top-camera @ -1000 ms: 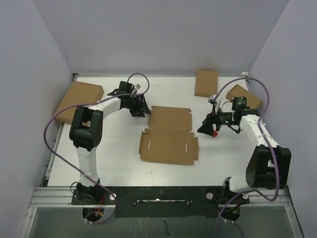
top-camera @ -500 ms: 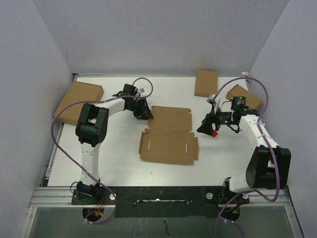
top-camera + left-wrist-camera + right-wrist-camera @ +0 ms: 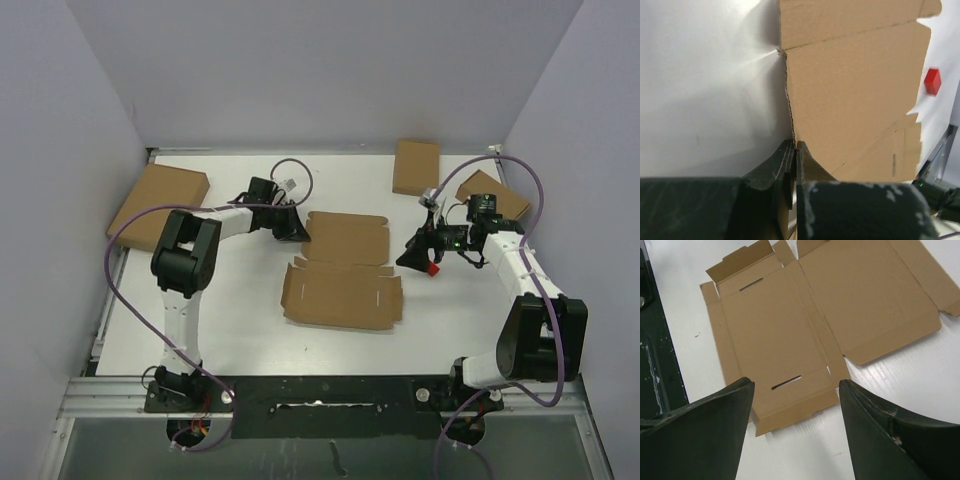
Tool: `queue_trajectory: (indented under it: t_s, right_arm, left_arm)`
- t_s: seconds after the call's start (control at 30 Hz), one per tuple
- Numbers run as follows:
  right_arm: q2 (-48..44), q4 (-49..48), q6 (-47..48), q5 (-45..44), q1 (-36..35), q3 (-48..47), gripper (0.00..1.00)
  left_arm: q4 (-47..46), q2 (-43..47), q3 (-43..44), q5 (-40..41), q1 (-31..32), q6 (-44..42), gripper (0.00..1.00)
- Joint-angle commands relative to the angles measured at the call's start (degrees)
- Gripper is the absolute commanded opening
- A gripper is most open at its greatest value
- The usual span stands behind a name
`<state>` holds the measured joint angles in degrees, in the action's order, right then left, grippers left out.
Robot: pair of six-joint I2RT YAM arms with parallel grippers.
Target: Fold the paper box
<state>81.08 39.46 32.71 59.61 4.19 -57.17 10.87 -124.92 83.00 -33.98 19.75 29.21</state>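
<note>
The paper box (image 3: 342, 270) lies unfolded and flat in the middle of the table, a brown die-cut sheet with thin slits. My left gripper (image 3: 300, 232) is at the left edge of its far panel. In the left wrist view the cardboard (image 3: 850, 85) runs edge-on into my left gripper (image 3: 795, 145), which is shut on that edge. My right gripper (image 3: 415, 258) hovers just right of the sheet. In the right wrist view it (image 3: 795, 383) stands open above the near panel's right flap (image 3: 790, 325), with nothing between its fingers.
A larger brown box (image 3: 160, 203) lies at the far left by the wall. Two smaller brown boxes (image 3: 416, 166) (image 3: 492, 195) sit at the back right, behind the right arm. A red block (image 3: 932, 81) shows on the table beneath the right gripper.
My left gripper moved right to the sheet's left edge and closed on it. The sheet shifted slightly. The right arm held still and stayed open.
</note>
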Motion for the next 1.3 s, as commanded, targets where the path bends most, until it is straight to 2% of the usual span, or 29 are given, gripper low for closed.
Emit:
queue_trajectory:
  t_s: [0.0, 0.2, 0.4, 0.7, 0.93, 1.27]
  right_arm:
    - [-2.10, -2.62, -1.92, 5.66, 0.85, 0.19, 0.70]
    - [-3.20, -6.37, -5.95, 7.73, 1.92, 0.88, 0.73]
    - [-3.42, -8.93, -9.29, 10.01, 2.73, -1.29, 0.80]
    - [-5.99, -15.25, -14.33, 7.98, 5.21, -2.61, 0.82]
    - [-1.62, -14.81, -10.68, 8.02, 4.37, -3.35, 0.82]
    - [1.27, -18.59, -9.97, 6.52, 0.67, -4.81, 0.82]
  left_arm:
    - [-17.67, 12.80, -8.91, -1.77, 0.14, -7.35, 0.00]
    - [-34.26, 24.33, -21.55, -5.23, 0.12, -13.61, 0.00]
    - [-45.29, 31.58, -30.69, -8.58, -0.01, -15.76, 0.00]
    - [-52.80, 35.95, -37.56, -11.18, -0.39, -17.69, 0.00]
    - [-58.78, 36.54, -40.18, -13.25, -0.41, -15.94, 0.00]
    - [-60.75, 39.29, -42.13, -14.36, -0.37, -14.93, 0.00]
